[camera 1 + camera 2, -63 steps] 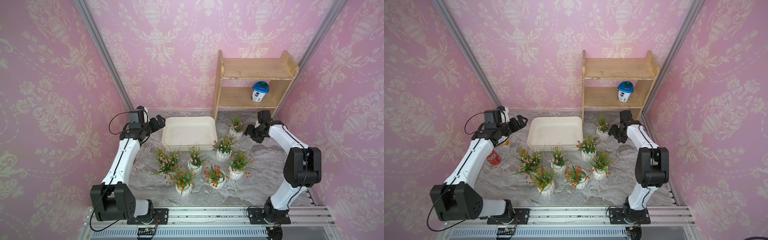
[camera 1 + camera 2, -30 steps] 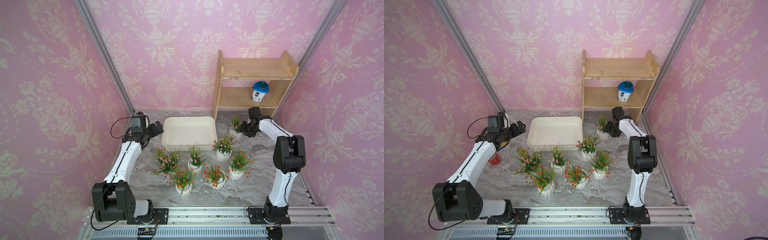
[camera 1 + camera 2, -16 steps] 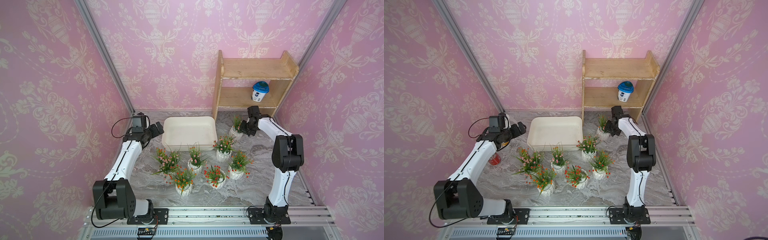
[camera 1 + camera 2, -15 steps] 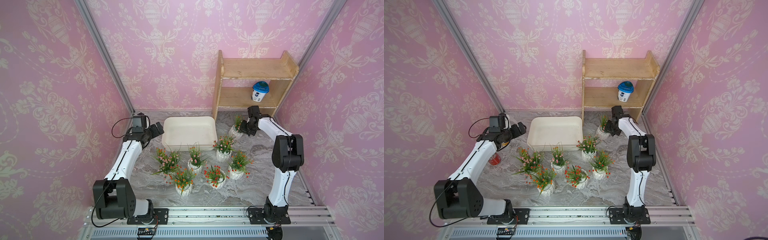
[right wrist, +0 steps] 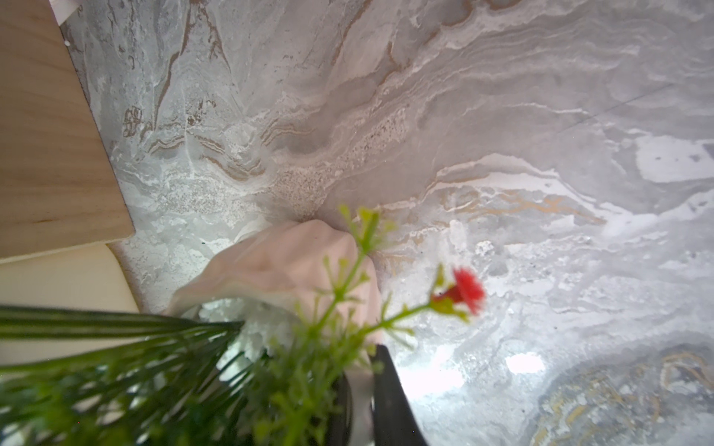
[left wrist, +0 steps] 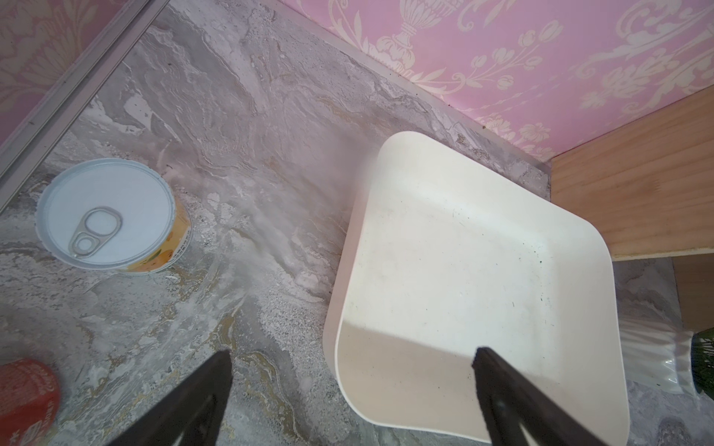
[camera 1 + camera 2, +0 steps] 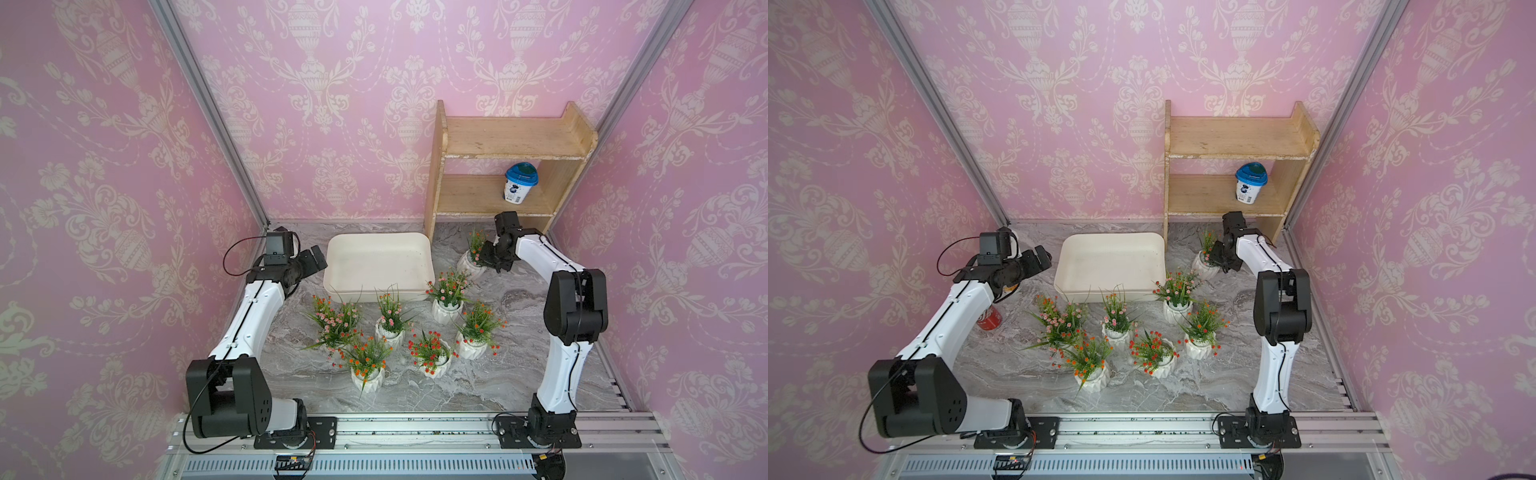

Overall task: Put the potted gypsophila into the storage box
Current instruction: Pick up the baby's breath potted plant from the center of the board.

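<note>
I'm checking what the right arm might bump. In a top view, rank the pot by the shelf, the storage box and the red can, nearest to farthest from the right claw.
1. Rear-right potted gypsophila: the right claw is shut on its rim.
2. Storage box: to the claw's left, mid-rear.
3. Red can: far left side.

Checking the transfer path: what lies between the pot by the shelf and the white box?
Only bare tabletop between pot and box, in both top views.

Six pots [image 7: 390, 332] before storage box [image 7: 376, 266]
</note>
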Robot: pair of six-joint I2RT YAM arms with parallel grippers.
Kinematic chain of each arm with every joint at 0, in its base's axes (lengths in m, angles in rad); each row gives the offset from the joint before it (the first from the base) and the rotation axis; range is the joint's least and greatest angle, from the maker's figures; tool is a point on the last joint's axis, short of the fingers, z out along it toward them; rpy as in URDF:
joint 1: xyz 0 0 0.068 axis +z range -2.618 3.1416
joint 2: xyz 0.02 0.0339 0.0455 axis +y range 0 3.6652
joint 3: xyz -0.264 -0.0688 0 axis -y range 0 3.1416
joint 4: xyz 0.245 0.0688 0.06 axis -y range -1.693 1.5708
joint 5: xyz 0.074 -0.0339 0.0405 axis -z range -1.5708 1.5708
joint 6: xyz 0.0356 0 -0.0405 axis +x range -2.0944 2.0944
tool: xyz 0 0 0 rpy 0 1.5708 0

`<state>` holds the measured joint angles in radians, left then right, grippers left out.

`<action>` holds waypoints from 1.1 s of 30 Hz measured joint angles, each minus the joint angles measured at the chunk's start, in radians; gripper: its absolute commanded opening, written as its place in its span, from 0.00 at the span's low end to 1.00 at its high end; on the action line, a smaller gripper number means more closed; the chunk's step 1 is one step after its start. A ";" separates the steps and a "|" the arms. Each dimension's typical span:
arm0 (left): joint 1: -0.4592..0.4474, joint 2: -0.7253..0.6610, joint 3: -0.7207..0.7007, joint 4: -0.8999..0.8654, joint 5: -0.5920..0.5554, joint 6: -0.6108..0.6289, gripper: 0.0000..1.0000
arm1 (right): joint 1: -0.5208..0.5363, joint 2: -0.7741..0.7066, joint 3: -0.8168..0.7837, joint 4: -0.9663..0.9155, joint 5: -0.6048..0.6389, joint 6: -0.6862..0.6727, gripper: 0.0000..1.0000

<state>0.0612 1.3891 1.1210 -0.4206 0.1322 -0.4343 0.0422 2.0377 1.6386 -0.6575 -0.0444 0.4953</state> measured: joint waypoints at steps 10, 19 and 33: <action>0.000 0.000 0.000 -0.001 -0.008 0.001 0.99 | 0.023 -0.056 -0.019 -0.110 0.019 -0.052 0.04; 0.000 0.000 0.000 -0.020 -0.019 0.004 0.99 | 0.053 -0.185 -0.012 -0.184 0.020 -0.077 0.04; 0.000 0.022 0.015 -0.050 -0.038 0.006 0.99 | 0.230 -0.206 0.349 -0.368 0.046 -0.102 0.04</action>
<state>0.0612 1.4113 1.1362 -0.4702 0.0940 -0.4278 0.2718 1.8313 1.9873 -1.0252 0.0013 0.3931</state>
